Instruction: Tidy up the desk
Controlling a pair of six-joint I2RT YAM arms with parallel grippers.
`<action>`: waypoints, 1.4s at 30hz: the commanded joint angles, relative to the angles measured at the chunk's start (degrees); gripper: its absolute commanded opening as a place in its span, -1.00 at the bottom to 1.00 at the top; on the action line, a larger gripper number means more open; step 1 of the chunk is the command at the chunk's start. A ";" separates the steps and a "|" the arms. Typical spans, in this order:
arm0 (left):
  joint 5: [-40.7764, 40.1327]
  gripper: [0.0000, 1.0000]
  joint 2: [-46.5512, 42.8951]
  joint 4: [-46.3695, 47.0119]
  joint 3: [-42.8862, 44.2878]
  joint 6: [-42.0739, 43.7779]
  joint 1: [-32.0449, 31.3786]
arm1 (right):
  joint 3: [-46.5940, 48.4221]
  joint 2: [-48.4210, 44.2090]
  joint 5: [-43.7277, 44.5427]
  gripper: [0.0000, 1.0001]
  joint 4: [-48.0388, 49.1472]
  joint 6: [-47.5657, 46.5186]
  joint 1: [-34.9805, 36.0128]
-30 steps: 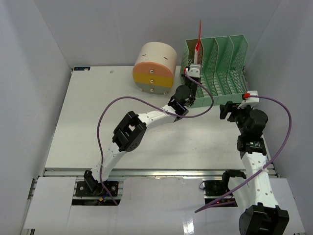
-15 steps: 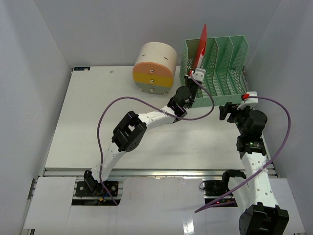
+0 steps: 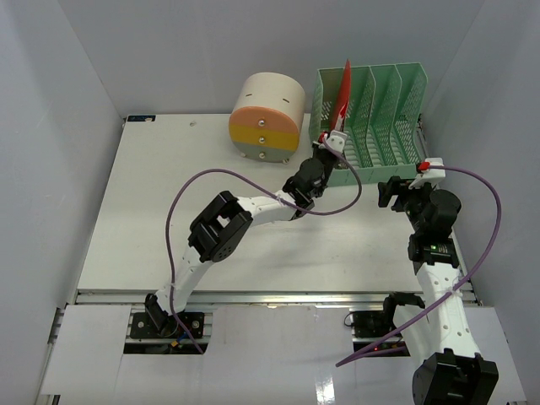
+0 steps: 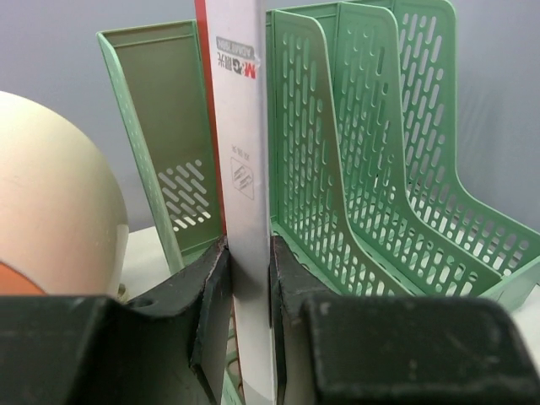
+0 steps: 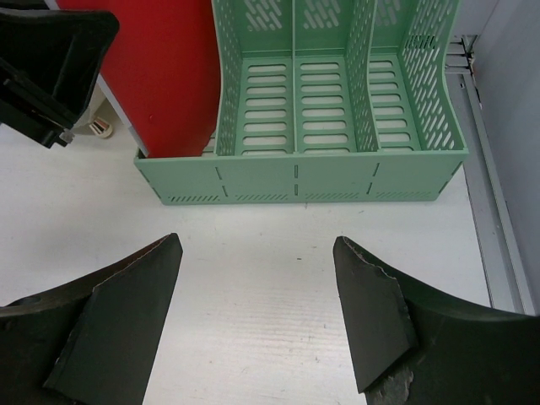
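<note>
The table (image 3: pixel 152 202) is a broad white top that fills the floor of a grey-walled booth, with a metal rail along its near edge. A green slotted file rack (image 3: pixel 380 118) stands on it at the far right corner, open side up, with its low front wall facing the arms.

In the leftmost slot of the rack, a red folder (image 3: pixel 342 89) stands on edge. It leans slightly and rises above the rack's dividers. Whether its bottom edge rests on the slot floor cannot be made out. In the left wrist view the folder's white spine (image 4: pixel 245 169) carries a small printed label. It sits between the rack's outer wall and the next divider (image 4: pixel 304 152).

The left arm's fingers (image 4: pixel 211 312) pinch the folder low on that spine, one pad against each face. The left arm (image 3: pixel 253 207) reaches toward the rack's left end from the near left, with a purple cable looped beside it.

Just left of the rack sits a cream drum (image 3: pixel 266 114) whose front face is banded orange, yellow and grey.

In front of the rack, near its right end, the right arm's fingers (image 5: pixel 118 312) are spread wide with nothing between them. They hover over bare table (image 5: pixel 278 253), apart from the rack's front wall (image 5: pixel 337 181).
</note>
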 commanded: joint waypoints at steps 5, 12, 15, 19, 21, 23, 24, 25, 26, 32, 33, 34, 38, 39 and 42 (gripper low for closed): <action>4.74 0.80 -10.56 -6.47 -2.28 -5.65 0.31 | -0.45 -0.78 -8.16 0.67 2.87 -4.92 -0.43; 10.52 0.96 -23.14 -16.34 -4.85 -7.93 0.24 | 0.47 -1.51 -22.01 0.80 -1.42 -14.78 -0.93; 11.78 0.96 -28.25 -20.57 -7.91 -8.75 0.31 | 1.17 -0.59 -23.05 0.80 -3.15 -15.87 -1.07; 12.02 0.96 -40.37 -27.70 -17.81 -10.49 0.27 | 3.10 1.90 -24.91 0.80 -5.55 -15.92 -1.38; 12.73 0.96 -46.93 -30.59 -23.47 -12.40 0.43 | 3.59 2.77 -25.13 0.80 -6.15 -15.32 -1.44; 13.28 0.96 -53.80 -33.77 -28.76 -14.51 0.60 | 3.88 3.02 -24.94 0.80 -6.48 -14.69 -1.47; 13.75 0.96 -58.08 -36.04 -32.57 -15.78 0.67 | 4.01 3.09 -24.34 0.80 -7.74 -13.30 -1.47; 13.78 0.96 -60.98 -37.50 -35.28 -16.43 0.76 | 4.27 3.17 -23.73 0.80 -8.23 -13.21 -1.47; 14.09 0.96 -65.53 -39.77 -39.37 -17.50 0.81 | 4.69 3.13 -23.02 0.80 -9.29 -12.85 -1.47; 15.56 0.96 -86.96 -50.87 -56.58 -24.04 1.18 | 4.81 2.44 -16.69 0.81 -11.98 -11.82 -1.47; 15.45 0.96 -90.04 -52.44 -58.57 -24.99 1.18 | 4.51 2.33 -15.48 0.81 -11.70 -11.06 -1.47; 15.28 0.96 -93.15 -53.21 -60.55 -25.88 1.14 | 4.09 2.20 -14.51 0.80 -11.20 -9.92 -1.47; 12.88 0.96 -100.35 -55.68 -65.93 -27.86 1.20 | 2.44 2.12 -8.29 0.80 -8.50 -5.62 -1.47; 12.29 0.96 -101.91 -56.06 -67.27 -28.27 1.20 | 1.98 2.13 -6.86 0.80 -7.80 -4.87 -1.47; 11.87 0.96 -103.14 -56.46 -69.14 -28.64 1.20 | 1.47 2.29 -4.42 0.80 -7.33 -3.26 -1.47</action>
